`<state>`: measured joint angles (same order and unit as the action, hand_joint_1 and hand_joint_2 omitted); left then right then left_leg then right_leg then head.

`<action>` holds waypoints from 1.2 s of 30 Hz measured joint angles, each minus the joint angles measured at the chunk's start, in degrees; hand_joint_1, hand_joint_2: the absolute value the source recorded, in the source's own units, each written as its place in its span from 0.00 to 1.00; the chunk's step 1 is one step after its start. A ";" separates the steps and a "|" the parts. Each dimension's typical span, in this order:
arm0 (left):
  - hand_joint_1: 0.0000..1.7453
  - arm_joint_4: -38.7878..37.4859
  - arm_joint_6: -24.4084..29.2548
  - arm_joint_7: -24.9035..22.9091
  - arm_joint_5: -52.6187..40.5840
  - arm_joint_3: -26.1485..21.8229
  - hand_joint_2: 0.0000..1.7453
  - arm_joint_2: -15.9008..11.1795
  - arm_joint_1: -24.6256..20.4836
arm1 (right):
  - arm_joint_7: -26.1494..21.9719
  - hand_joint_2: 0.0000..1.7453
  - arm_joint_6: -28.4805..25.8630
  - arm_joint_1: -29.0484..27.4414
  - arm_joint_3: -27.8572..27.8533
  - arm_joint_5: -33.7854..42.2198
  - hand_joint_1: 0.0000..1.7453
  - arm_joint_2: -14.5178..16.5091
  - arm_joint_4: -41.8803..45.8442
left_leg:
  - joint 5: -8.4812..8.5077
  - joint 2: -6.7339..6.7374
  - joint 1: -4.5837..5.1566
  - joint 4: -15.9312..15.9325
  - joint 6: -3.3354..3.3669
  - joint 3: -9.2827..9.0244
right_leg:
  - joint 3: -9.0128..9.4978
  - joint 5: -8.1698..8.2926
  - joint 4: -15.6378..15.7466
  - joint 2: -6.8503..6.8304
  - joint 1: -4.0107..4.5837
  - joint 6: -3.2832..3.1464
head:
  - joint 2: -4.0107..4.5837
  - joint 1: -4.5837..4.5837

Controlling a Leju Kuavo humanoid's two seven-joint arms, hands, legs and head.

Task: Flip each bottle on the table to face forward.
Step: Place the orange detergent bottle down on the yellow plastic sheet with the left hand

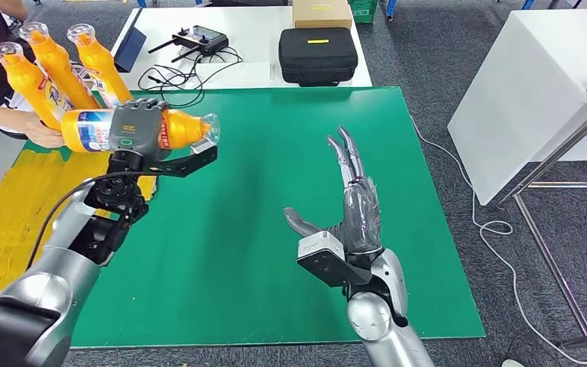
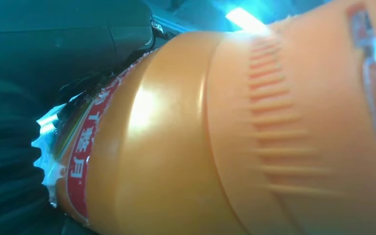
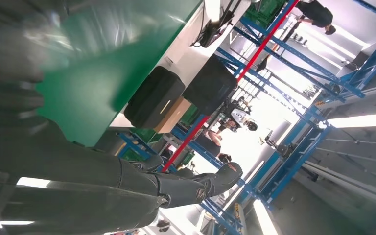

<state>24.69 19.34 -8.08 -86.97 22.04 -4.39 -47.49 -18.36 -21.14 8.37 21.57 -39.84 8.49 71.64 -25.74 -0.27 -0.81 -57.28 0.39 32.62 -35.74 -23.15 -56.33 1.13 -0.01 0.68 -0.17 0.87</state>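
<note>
At 10 o'clock over the worktop [image 1: 275, 229], left robot hand [image 1: 136, 128] clamps a sideways orange bottle [image 1: 187, 128]; right robot hand [image 1: 351, 210] spread, holding nothing.

My left arm raised, forearm reaching up over table's left side. My left hand [image 1: 136, 127] wrapped around orange bottle [image 1: 176, 128], holding it sideways, cap pointing right, off the surface. My right arm extended forward from lower centre. My right hand [image 1: 349, 214] flat, fingers stretched straight ahead, thumb splayed to left, holding nothing, over green mat.
</note>
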 joint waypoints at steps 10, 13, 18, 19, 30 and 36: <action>1.00 -4.11 -7.37 -1.93 3.85 -8.94 1.00 -6.29 -7.54 | -0.11 1.00 -0.08 0.12 0.01 -1.50 0.00 0.84 -0.96 | 0.06 -0.03 0.00 0.00 -0.07 0.03 | 0.01 0.00 -0.01 -0.03 -0.01 0.00 | 0.00 -0.02; 0.43 -4.62 -8.20 -3.27 4.39 -11.30 1.00 -7.21 -8.33 | 0.09 1.00 -0.09 0.12 0.05 -1.93 0.00 0.90 -1.04 | 0.06 -0.03 0.01 0.00 -0.07 0.03 | 0.00 0.00 -0.01 -0.03 -0.02 0.00 | 0.00 -0.02; 0.00 -4.86 -8.41 -4.08 4.42 -12.31 1.00 -7.56 -8.50 | 0.26 1.00 -0.08 0.12 0.07 -2.10 0.00 0.91 -1.04 | 0.06 -0.02 0.02 0.00 -0.07 0.03 | 0.00 0.00 -0.01 -0.03 -0.02 0.00 | 0.00 -0.02; 0.00 -4.86 -8.41 -4.08 4.42 -12.33 1.00 -7.57 -8.51 | 0.27 1.00 -0.08 0.12 0.07 -2.11 0.00 0.91 -1.04 | 0.06 -0.02 0.02 0.00 -0.07 0.03 | 0.00 0.00 -0.01 -0.03 -0.02 0.00 | 0.00 -0.02; 0.00 -5.12 -8.84 1.44 8.64 -18.23 1.00 -7.21 -8.67 | 1.43 1.00 0.33 0.12 0.07 -3.25 0.00 0.91 -1.04 | 0.06 -0.03 0.02 -0.01 -0.07 0.01 | 0.00 0.00 0.01 -0.03 -0.03 0.00 | 0.00 -0.02; 0.00 -5.12 -11.05 6.28 13.32 -21.03 1.00 -5.91 -9.02 | 1.62 1.00 0.30 0.11 0.07 -3.48 0.00 0.90 -1.04 | 0.06 -0.03 0.02 -0.01 -0.07 0.00 | 0.00 0.00 0.01 -0.03 -0.03 0.00 | 0.00 -0.02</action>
<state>19.56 8.29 -1.79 -73.65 1.01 -10.30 -56.51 -16.74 -20.84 8.49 21.64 -43.32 9.38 70.60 -25.69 -0.30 -0.79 -57.29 0.32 32.62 -35.75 -23.15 -56.32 1.09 -0.04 0.68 -0.17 0.85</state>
